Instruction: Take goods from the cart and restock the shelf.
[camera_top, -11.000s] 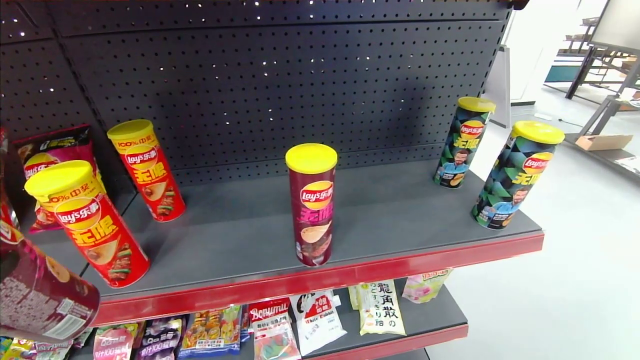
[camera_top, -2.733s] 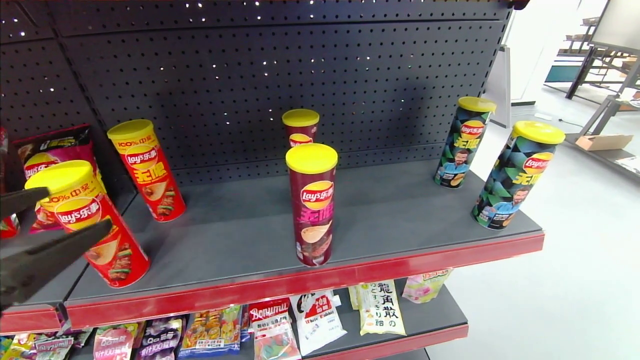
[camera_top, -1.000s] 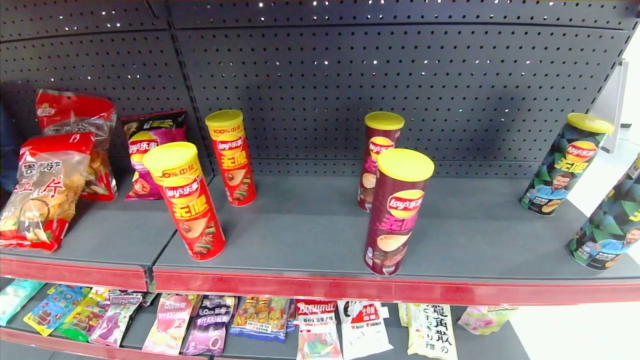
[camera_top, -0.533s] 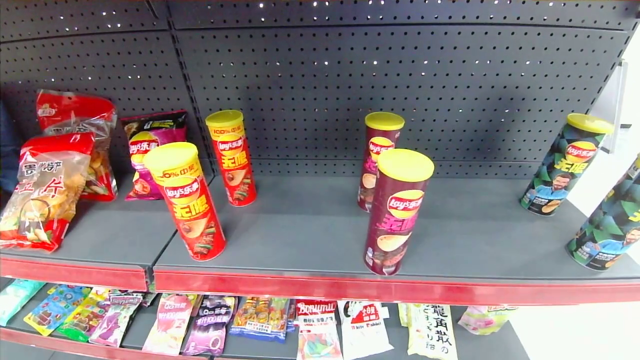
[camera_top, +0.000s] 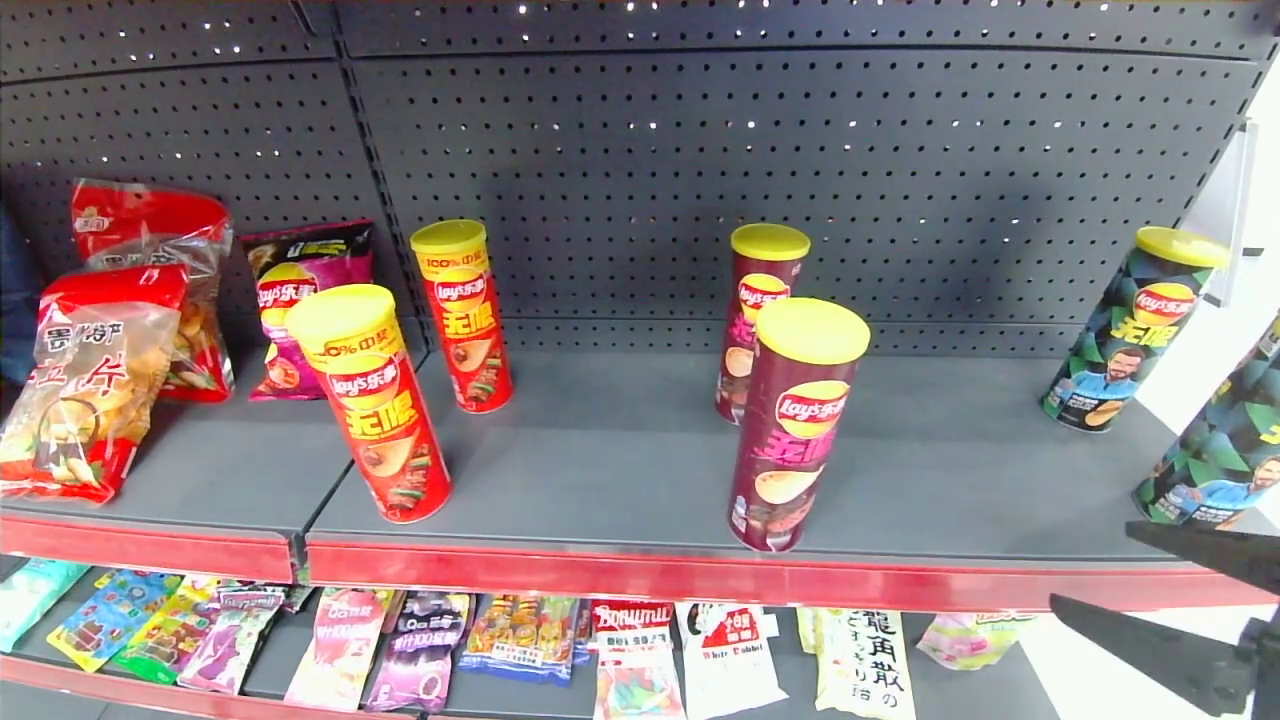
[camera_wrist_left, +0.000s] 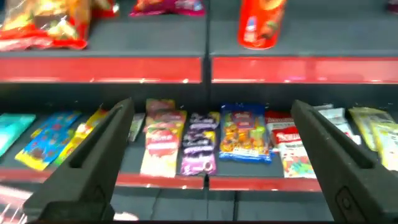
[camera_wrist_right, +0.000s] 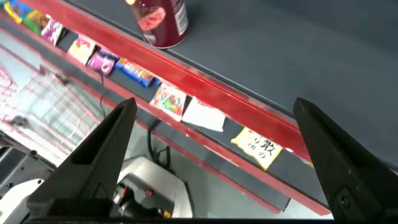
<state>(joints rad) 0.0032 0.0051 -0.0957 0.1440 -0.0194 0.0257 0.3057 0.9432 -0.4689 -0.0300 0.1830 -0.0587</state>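
Note:
Two maroon chip cans with yellow lids stand on the grey shelf (camera_top: 620, 470), one at the front (camera_top: 795, 430) and one behind it (camera_top: 762, 300). My right gripper (camera_top: 1090, 562) is open and empty at the lower right, in front of the shelf's red edge. In the right wrist view the right gripper (camera_wrist_right: 212, 106) hangs below the front maroon can (camera_wrist_right: 163, 22), and the wire cart (camera_wrist_right: 31, 106) shows to one side. My left gripper (camera_wrist_left: 211, 104) is open and empty, facing the lower shelf's snack packets (camera_wrist_left: 205, 143), with a red can (camera_wrist_left: 261, 25) above them.
Two red cans (camera_top: 375, 400) (camera_top: 465, 320) stand left of the middle. Two green-blue cans (camera_top: 1135, 330) (camera_top: 1220, 450) stand at the right end. Snack bags (camera_top: 90, 380) (camera_top: 300, 300) lie at the left. Bare shelf lies between the can groups.
The right gripper's fingers have come into the head view at the lower right in the last half second. Before that the camera swung left, and a second maroon can appeared at the back.

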